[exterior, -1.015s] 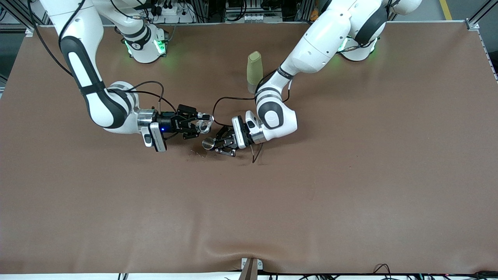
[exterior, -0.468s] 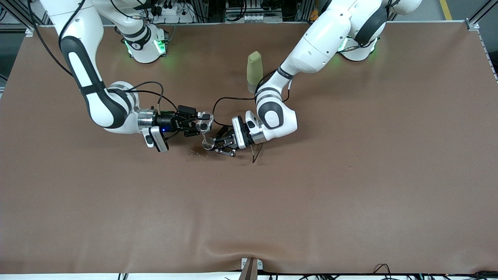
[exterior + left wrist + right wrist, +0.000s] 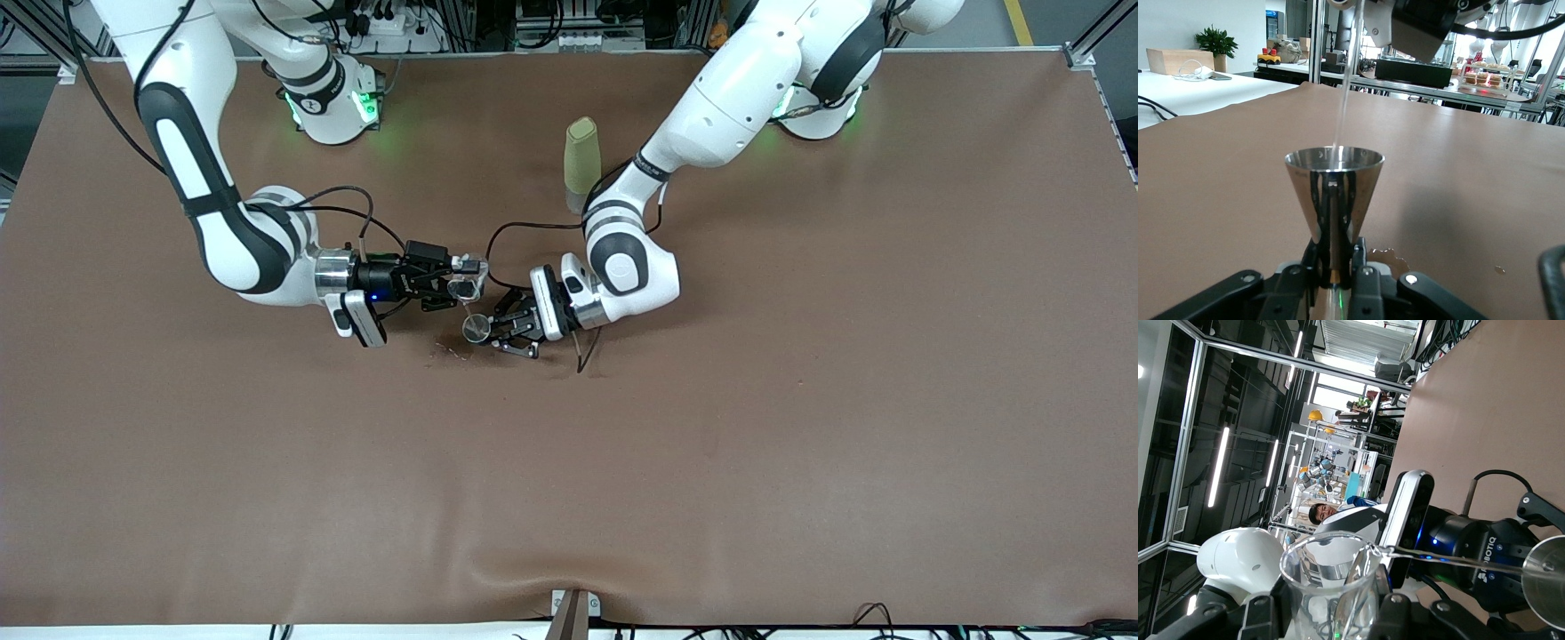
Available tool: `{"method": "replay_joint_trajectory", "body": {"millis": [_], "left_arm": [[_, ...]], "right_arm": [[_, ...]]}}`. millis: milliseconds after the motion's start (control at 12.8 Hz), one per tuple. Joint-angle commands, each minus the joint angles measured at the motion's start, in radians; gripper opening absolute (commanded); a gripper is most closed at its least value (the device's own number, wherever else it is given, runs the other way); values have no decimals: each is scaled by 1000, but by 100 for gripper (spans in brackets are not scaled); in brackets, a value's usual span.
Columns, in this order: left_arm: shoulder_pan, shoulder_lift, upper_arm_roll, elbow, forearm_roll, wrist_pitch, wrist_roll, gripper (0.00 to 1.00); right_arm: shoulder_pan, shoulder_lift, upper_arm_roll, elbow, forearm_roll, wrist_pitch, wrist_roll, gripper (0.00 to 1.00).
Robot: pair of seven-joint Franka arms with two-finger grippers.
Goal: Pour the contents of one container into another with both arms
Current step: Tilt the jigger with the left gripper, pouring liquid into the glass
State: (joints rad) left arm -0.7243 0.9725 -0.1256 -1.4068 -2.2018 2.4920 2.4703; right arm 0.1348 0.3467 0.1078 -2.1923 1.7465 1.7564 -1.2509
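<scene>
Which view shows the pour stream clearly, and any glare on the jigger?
Left wrist view: thin stream sharp against the table, jigger mirror-bright with streaky reflections. Right wrist view: stream visible, clear cup full of reflections. Front view: stream barely resolves between right gripper and left gripper.

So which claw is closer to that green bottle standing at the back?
The left one. The left claw, holding the silver jigger, sits a bit nearer the green bottle than the right claw, which tips the clear cup over the jigger.

Robotics lab: aluminium frames point(image 3: 1198, 440), benches point(image 3: 1431, 83), another robot.
</scene>
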Motion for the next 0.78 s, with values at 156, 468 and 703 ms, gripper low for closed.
{"method": "replay_joint_trajectory", "body": {"millis": [156,468,703], "left_arm": [[-12,11,7,26,-32,19,12,0],[-14,11,7,26,-32,19,10,0],[-14,11,7,26,-32,19,10,0]], "right_arm": [[2,-18,-2,-4,25,-5,59,27],[2,-5,-2,6,25,-6,88,26],[0,-2,-2,11,24,-8,108,26]]}}
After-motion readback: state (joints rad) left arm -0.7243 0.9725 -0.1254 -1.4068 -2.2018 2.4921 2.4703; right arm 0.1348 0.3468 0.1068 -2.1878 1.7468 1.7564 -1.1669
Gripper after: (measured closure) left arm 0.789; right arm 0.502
